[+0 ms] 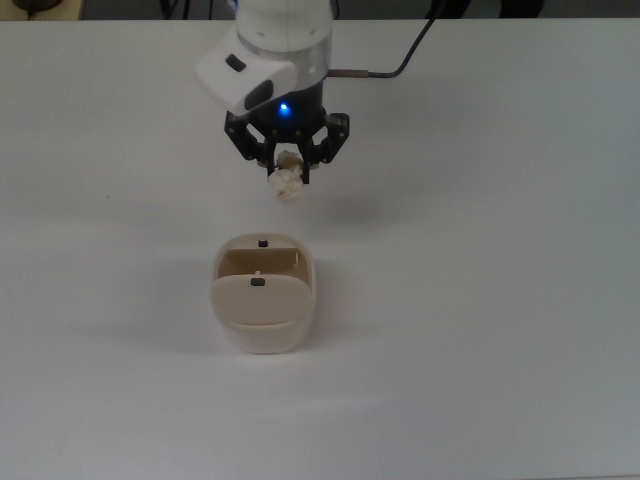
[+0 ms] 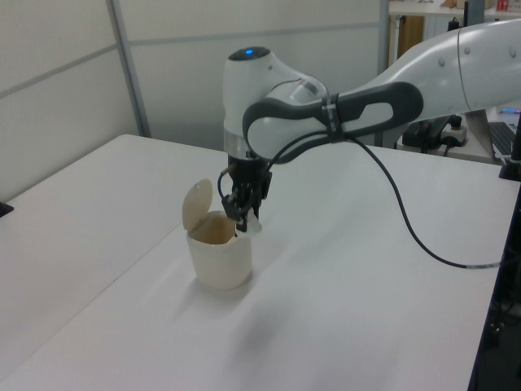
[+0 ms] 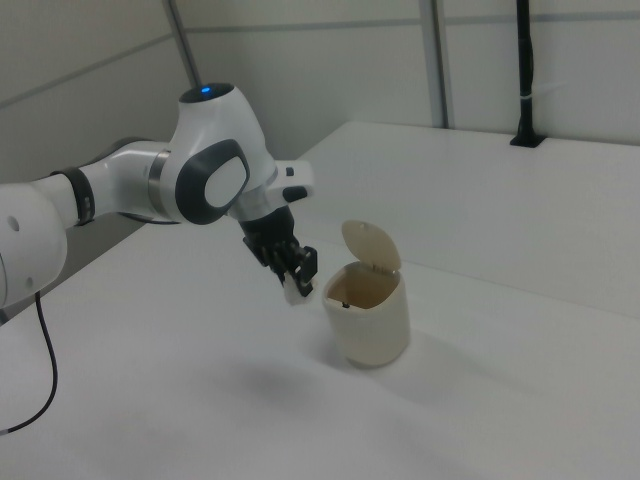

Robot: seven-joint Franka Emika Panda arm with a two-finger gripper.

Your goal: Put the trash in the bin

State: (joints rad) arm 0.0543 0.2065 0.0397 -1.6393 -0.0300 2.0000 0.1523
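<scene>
Aloft, hand gripping trash, beside open bin

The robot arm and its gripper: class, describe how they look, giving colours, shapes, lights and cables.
The arm has glossy white, rounded shells with dark grey bands at the joints. A small blue light glows on the domed joint cap, and another near the wrist. A thin black cable trails loosely from the wrist across the table. The gripper is small, black and angular, with short black fingers.

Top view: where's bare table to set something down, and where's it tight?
Bare table on both sides of the bin and along the top view's bottom edge. It is tight only between the bin and the gripper, which holds the trash above the table.
</scene>
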